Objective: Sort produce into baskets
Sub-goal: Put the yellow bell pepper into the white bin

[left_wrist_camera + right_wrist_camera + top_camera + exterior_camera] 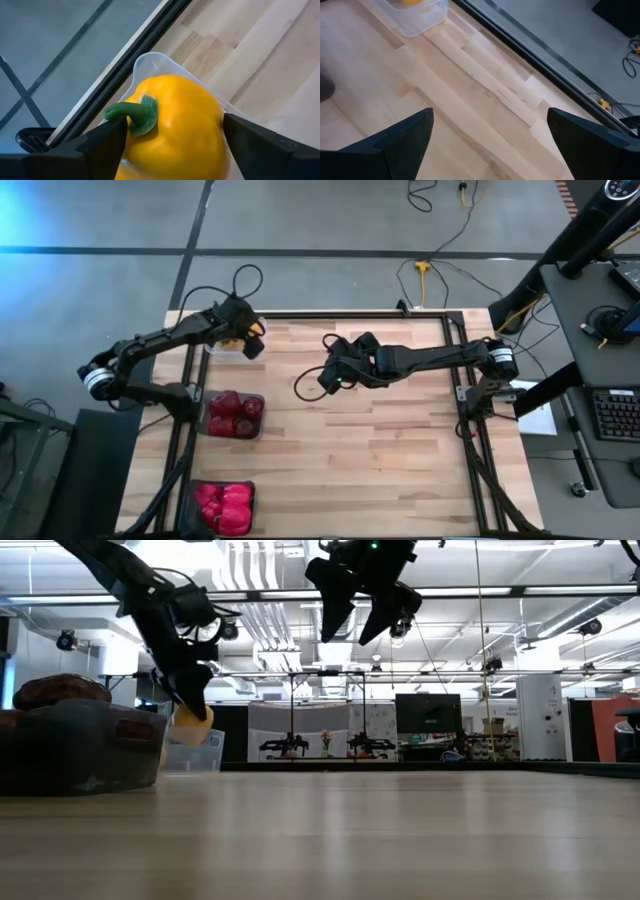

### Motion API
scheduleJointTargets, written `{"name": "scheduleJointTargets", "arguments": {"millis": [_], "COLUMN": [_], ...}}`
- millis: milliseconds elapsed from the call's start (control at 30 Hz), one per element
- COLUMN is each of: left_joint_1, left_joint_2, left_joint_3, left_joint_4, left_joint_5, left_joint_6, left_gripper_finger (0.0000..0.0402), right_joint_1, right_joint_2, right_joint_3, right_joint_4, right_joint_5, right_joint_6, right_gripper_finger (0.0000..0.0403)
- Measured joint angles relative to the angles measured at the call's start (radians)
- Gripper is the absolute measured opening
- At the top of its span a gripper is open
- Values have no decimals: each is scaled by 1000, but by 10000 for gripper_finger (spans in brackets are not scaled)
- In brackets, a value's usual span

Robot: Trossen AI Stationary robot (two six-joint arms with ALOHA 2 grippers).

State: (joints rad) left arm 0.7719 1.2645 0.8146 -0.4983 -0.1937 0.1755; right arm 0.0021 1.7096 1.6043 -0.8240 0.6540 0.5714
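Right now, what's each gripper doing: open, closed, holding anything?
Left gripper: closed on a yellow pepper over the clear basket.
Right gripper: open, empty, above the table.

clear tub (226,346): mostly hidden under left gripper (250,335) | contents: unclear

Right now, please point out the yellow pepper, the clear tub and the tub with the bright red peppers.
yellow pepper (175,125): left wrist view, on its yellow skin beside the stem.
clear tub (155,61): left wrist view, on its rounded corner rim.
bright red tub (192,492): high view, on its left rim.
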Motion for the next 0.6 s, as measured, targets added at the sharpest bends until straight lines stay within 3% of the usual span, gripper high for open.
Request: {"name": "scheduleJointTargets", "arguments": {"millis": [167,433,600], "left_joint_1": [-2,-2,2], "left_joint_2": [-1,-40,13], "left_joint_3": [4,23,13], "left_joint_4": [-7,-97,-104], "left_joint_5": [2,3,75], "left_joint_6": [-33,-54,-133], "left_gripper_finger": [330,333,341], "right_joint_1": [0,-1,-1], "right_joint_2": [0,-5,-24], "right_joint_3": [0,0,0], "right_joint_4": [0,0,0], "right_joint_5": [-4,-78,-79], "right_joint_6": [0,-41,-60], "right_gripper_finger": [382,382,382]}}
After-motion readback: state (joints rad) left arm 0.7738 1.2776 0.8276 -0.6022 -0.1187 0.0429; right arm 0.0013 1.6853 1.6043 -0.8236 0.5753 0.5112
